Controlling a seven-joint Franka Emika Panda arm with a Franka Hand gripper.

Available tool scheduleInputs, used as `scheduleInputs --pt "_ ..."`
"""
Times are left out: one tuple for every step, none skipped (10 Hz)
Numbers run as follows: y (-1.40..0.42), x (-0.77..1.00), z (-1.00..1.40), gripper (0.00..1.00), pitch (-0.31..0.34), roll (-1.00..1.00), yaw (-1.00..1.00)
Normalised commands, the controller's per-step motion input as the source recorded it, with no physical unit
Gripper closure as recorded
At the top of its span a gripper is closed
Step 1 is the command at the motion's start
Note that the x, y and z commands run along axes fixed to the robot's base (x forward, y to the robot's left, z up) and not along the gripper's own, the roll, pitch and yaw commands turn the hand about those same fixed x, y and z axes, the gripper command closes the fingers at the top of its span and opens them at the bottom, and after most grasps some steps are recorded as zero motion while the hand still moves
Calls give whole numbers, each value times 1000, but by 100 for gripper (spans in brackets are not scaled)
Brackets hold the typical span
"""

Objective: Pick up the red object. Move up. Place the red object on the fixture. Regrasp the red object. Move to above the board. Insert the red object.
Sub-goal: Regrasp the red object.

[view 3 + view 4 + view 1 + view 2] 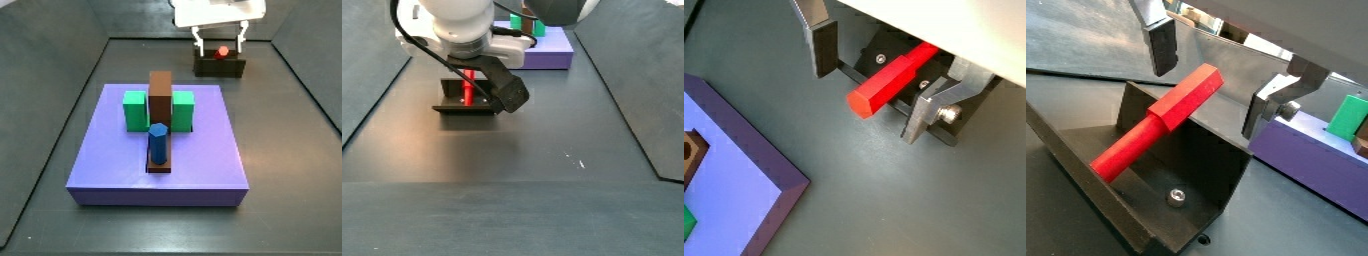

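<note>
**Red peg resting in the fixture, open gripper straddling it**

In a wrist view, the red object (894,78) is seen between the silver fingers (822,48) of the gripper (874,82), with clear gaps on both sides; the jaws are spread and nothing is clamped.

In a wrist view, the red object (1158,122) is shown leaning on the wall of the fixture (1193,205), its long axis tilted, upper end lying between the fingers.

In a side view, the fixture (219,66) is found beyond the far right corner of the board (160,155), the gripper (221,45) directly above it.

In a side view, the red object (469,88) lies tilted in the fixture (469,108) beneath the gripper (474,80). A regrasp is judged to depend on closing across this tilted axis.
</note>
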Motion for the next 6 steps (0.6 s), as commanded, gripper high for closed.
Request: scheduleInputs --pt "74 -17 360 0 -94 -363 0" --pt "74 -214 946 0 -63 0 0" --pt "34 -329 1000 0 -117 57 0" --pt "0 -157 1000 0 -146 266 54" --pt "-103 -117 977 0 -166 623 197" --pt "-117 -46 651 0 -26 980 283"
